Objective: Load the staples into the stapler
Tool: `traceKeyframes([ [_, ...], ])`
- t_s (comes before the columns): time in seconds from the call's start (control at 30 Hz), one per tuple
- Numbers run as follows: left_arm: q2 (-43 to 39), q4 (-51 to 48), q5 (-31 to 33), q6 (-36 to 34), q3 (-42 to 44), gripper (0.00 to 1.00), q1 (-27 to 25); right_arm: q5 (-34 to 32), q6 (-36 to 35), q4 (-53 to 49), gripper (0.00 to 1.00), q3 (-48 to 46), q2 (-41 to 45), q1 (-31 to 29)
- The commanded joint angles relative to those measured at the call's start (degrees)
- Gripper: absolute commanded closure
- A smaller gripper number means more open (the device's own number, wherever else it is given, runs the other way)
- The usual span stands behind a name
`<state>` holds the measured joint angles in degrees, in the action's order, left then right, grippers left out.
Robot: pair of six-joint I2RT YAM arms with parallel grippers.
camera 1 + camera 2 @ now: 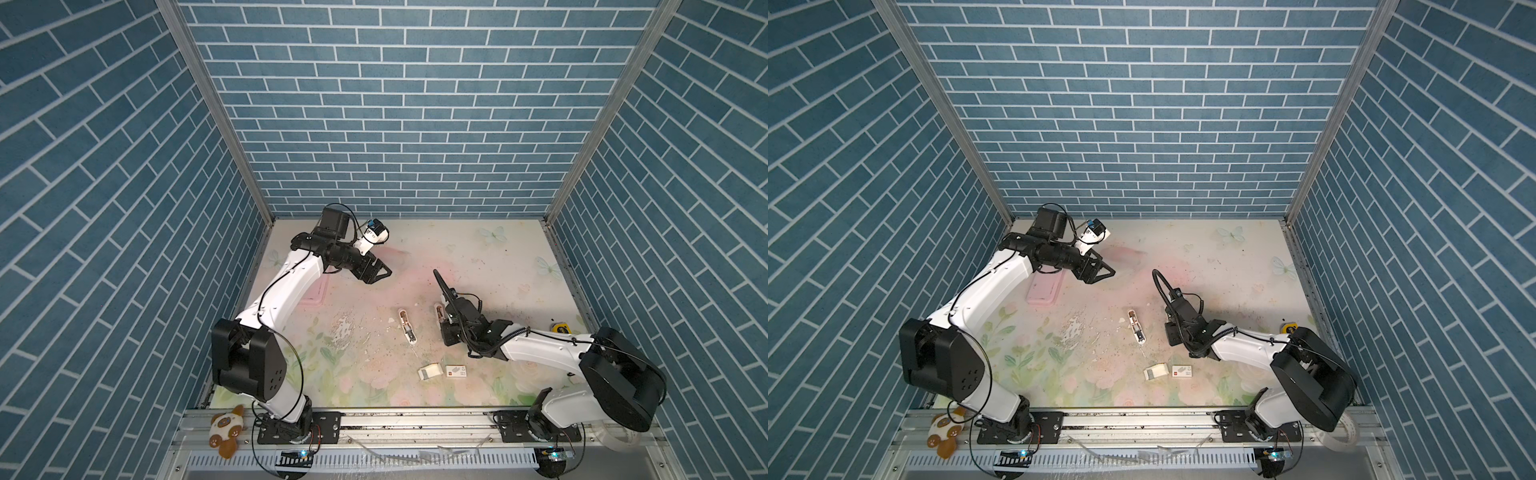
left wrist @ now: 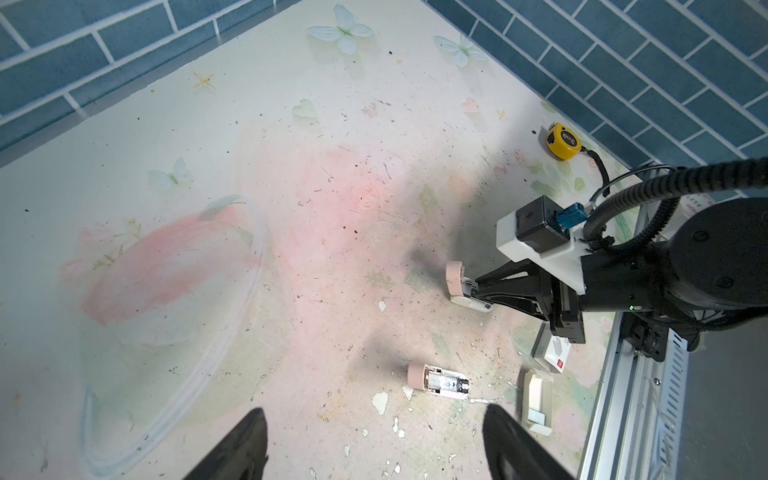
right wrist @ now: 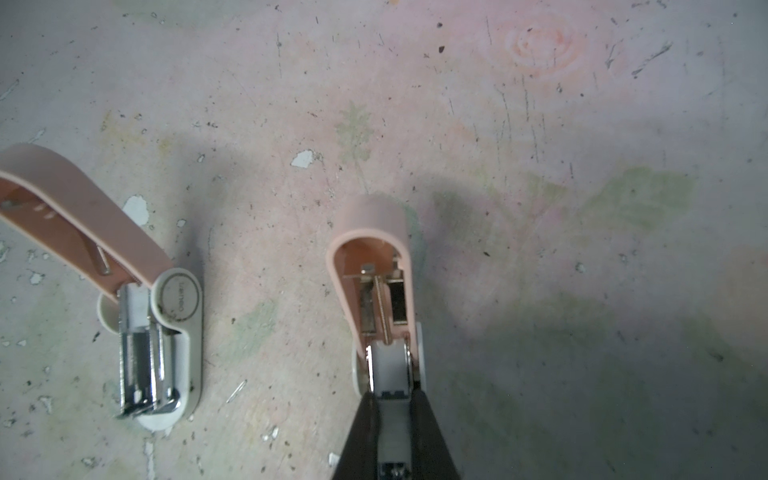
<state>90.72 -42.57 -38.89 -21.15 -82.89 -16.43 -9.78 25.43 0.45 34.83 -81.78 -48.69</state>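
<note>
Two pink-and-white staplers are on the table, both with lids flipped open. One stapler (image 1: 406, 327) (image 1: 1137, 328) (image 2: 440, 380) (image 3: 160, 332) lies free, its metal channel exposed. My right gripper (image 1: 443, 321) (image 2: 473, 289) (image 3: 390, 395) is shut on a grey strip of staples at the channel of the other stapler (image 1: 439, 312) (image 2: 455, 277) (image 3: 374, 266). The other staples (image 2: 537, 415) are grey strips in a white tray (image 1: 429, 371) (image 1: 1154, 372), beside the red-marked sleeve (image 1: 456, 371) (image 1: 1182, 370) (image 2: 555, 353). My left gripper (image 1: 380, 274) (image 1: 1104, 272) (image 2: 376, 419) hangs open and empty over the back left.
A pink case (image 1: 1045, 289) lies under the left arm. A yellow tape measure (image 1: 561, 328) (image 2: 563, 141) sits at the right wall. A plush toy (image 1: 226, 428) rests on the front rail. Paint flakes and specks litter the floral table top (image 1: 478, 257).
</note>
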Motion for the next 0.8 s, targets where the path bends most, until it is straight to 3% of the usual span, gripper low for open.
traceKeyframes([
  [0.0,-0.1,0.07,-1.08,0.29,0.67,0.17,-0.28,-0.41,-1.36,-0.23,0.95,-0.03,-0.4,0.4],
  [0.77,-0.37,0.29,-1.09,0.14,0.9,0.17,-0.27,0.42,-0.29,-1.97,0.95,-1.35,1.34,0.3],
])
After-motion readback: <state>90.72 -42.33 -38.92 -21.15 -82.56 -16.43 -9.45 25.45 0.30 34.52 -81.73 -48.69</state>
